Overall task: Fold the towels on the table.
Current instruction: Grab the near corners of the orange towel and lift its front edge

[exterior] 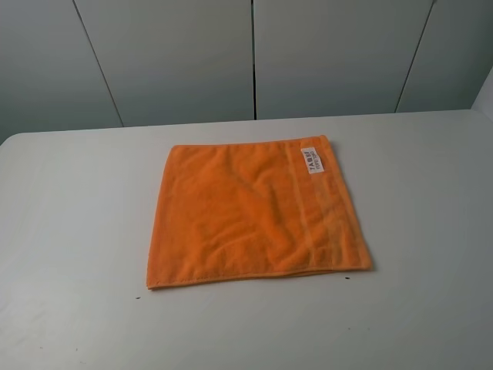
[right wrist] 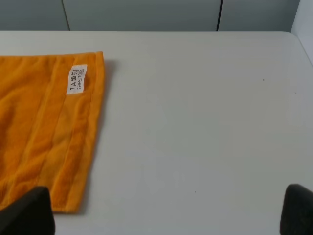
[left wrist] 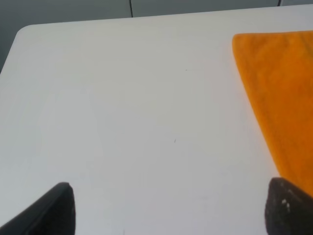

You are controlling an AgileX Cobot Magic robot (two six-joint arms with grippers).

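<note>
A bright orange towel (exterior: 254, 212) lies flat and spread out in the middle of the white table (exterior: 77, 231). Its white label (exterior: 311, 160) sits near the far right corner, beside a woven band. Neither arm shows in the exterior high view. In the left wrist view the towel's left edge (left wrist: 281, 93) is at the side, and my left gripper (left wrist: 168, 208) is open, with its fingertips (left wrist: 54, 210) wide apart above bare table. In the right wrist view the towel's right hem (right wrist: 54, 132) and the label (right wrist: 77, 78) show, and my right gripper (right wrist: 164, 210) is open and empty.
Grey panelled walls (exterior: 254, 54) stand behind the table's far edge. The table's rounded far left corner (left wrist: 24, 32) shows in the left wrist view. A few tiny dark specks (exterior: 139, 297) dot the table top.
</note>
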